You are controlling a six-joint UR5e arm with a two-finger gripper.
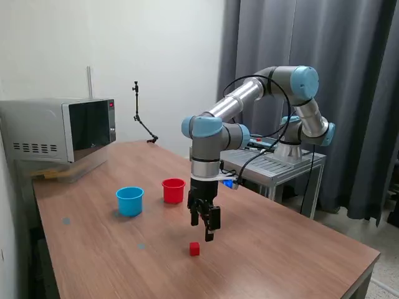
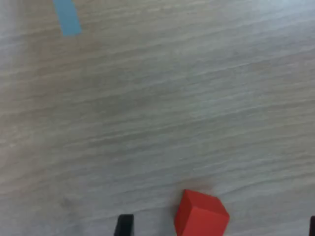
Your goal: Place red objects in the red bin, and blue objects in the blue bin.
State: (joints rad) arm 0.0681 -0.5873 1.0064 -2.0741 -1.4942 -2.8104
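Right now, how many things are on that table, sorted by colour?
Red: 2, a red cube and a red cup
Light blue: 1, a blue cup
Grey: 1, a microwave
Total: 4

You have one small red cube lying apart on the bench; red cup and light blue cup upright, near each other.
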